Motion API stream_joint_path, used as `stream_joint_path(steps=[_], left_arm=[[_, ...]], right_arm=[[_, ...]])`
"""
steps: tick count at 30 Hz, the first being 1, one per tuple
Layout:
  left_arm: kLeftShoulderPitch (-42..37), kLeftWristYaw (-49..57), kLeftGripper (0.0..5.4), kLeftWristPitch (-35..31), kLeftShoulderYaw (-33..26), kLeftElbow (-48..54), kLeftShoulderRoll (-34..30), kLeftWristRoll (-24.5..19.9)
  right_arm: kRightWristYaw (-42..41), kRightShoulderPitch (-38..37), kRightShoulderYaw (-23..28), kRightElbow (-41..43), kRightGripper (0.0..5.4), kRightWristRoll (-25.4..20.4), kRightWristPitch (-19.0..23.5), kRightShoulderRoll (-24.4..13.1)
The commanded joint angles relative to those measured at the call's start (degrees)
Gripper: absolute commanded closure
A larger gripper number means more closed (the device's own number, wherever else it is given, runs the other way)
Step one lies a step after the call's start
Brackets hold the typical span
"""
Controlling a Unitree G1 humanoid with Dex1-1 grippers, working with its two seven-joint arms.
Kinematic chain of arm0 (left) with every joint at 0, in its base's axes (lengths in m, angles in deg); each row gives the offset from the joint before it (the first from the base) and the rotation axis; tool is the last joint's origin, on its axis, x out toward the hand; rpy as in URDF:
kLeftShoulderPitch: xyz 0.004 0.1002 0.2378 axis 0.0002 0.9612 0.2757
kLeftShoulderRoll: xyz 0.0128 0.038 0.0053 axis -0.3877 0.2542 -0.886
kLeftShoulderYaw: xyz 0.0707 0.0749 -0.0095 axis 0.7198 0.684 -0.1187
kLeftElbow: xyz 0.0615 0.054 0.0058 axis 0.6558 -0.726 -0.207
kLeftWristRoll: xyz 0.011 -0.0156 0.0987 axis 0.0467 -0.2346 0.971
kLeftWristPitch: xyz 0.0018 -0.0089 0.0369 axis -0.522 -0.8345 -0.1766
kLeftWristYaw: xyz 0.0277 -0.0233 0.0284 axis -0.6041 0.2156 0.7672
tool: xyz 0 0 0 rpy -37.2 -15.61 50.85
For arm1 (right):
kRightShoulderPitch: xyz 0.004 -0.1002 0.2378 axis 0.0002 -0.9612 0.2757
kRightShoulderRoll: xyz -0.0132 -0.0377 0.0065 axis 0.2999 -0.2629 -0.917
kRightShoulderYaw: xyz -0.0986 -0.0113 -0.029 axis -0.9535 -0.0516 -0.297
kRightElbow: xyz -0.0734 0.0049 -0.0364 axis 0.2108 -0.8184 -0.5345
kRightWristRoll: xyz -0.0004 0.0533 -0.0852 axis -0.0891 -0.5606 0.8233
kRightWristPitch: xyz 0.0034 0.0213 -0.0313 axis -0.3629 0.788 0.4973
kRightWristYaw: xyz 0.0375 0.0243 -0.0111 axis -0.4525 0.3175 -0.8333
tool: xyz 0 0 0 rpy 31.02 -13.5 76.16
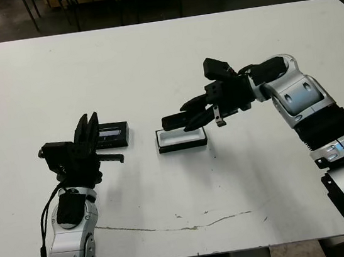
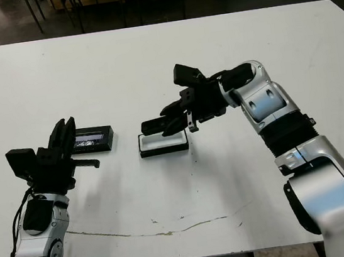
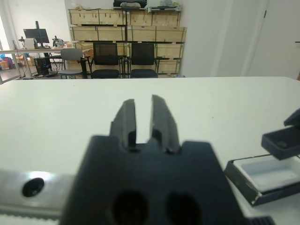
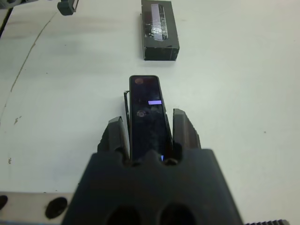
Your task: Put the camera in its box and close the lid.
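The right gripper [image 4: 149, 129] has its two black fingers [image 4: 116, 133] clamped on either long side of the slim black rectangular camera with the little purple glowing screen [image 4: 148, 115], which sticks out well past the fingertips. From the head views that camera [image 1: 180, 120] is held roughly level and hangs just above the shallow black box with the white lining [image 1: 182, 139], not down inside it, with its free end poking out over the box's left end. The right arm comes in from the right side with the elbow bent, forearm angled toward the middle of the tabletop [image 1: 150, 61] and the wrist turned so the fingers point left.

The left gripper [image 1: 87, 132] is up off the surface near the left part of the tabletop, its fingers [image 3: 126, 119] pointing forward, roughly level and nearly parallel with only a narrow slit between them, holding nothing. The left forearm rises almost straight up from the near edge.

The flat black lid with the pale glossy strip on top [image 1: 112, 134] lies flat just behind the left gripper, to the left of the box with a clear gap between the two.

Room-wise it's pretty generous: the whole far half of the white tabletop is bare, the near strip in front of the box only has a thin crack-like mark [image 1: 172, 226], and box and lid both sit well in from every edge.
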Motion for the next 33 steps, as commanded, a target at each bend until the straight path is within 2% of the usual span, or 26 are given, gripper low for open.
stream_joint_path(steps=[1, 15, 30, 33], left_arm=[[1.07, 0.26, 5.4, -0.94, -0.16, -0.26, -0.37, 0.26], [1.06, 0.24, 5.4, -1.22, -0.15, -0.34, -0.38, -0.05], [1.42, 0.54, 5.4, -1.42, 0.03, 0.34, -0.02, 0.17], [1.5, 0.46, 5.4, -1.75, -0.01, 0.5, 0.11, -0.24]], right_arm=[[0.68, -0.94, -0.52, -1.22, 5.01, 1.05, -1.01, 0.21], [2.74, -1.96, -1.51, -1.79, 5.02, 4.24, -1.5, 0.21], [2.02, -3.25, -2.84, -3.2, 5.02, 5.22, -5.29, 0.84], [1.71, -3.39, -2.91, -3.23, 5.02, 5.09, -4.91, 0.87]])
